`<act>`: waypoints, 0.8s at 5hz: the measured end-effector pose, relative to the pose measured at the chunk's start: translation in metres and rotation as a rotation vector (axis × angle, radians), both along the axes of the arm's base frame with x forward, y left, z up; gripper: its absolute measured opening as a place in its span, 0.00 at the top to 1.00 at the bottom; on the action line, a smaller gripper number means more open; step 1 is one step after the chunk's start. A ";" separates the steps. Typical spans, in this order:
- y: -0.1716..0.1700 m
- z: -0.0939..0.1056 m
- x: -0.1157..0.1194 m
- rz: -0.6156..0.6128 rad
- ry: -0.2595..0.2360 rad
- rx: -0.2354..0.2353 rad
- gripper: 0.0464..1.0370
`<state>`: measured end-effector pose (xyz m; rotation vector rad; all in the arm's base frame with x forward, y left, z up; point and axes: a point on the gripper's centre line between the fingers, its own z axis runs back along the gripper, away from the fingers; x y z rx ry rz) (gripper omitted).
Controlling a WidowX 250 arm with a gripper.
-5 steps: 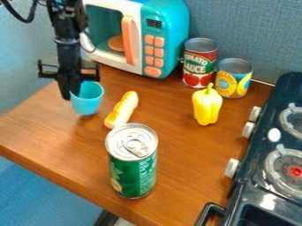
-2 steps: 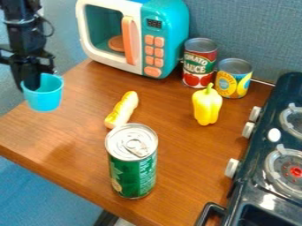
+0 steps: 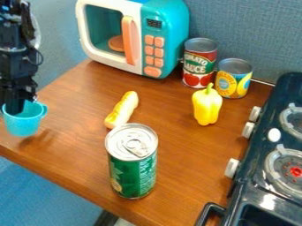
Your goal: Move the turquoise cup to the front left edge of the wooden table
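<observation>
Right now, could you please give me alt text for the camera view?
The tool holds a blue cup at the left side of a wooden counter. A green can stands in front, with bread and a yellow pepper behind it; farther back are a toy microwave and two food cans, with a stove at right.

Fairly bright, diffuse light covers the wooden tabletop (image 3: 183, 154), with a paler sheen toward its left side. A soft, streaky shadow lies on the wood just right of the turquoise cup (image 3: 24, 121), at the left. Pale glare breaks up the metal lid of the green can (image 3: 133, 176) in the near middle. At the right, the glossy dark stove (image 3: 254, 198) catches a small white highlight near its front burner. The interior of the microwave (image 3: 167, 26), on the far side, is dimly shaded.
</observation>
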<state>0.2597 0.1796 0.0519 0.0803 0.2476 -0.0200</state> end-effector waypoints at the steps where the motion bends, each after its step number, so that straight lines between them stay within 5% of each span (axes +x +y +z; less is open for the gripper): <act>1: 0.002 -0.015 -0.001 -0.059 0.016 -0.004 0.95; 3: 0.000 -0.018 0.004 -0.095 -0.015 -0.027 0.92; 4: -0.003 -0.019 0.006 -0.067 -0.043 -0.058 0.74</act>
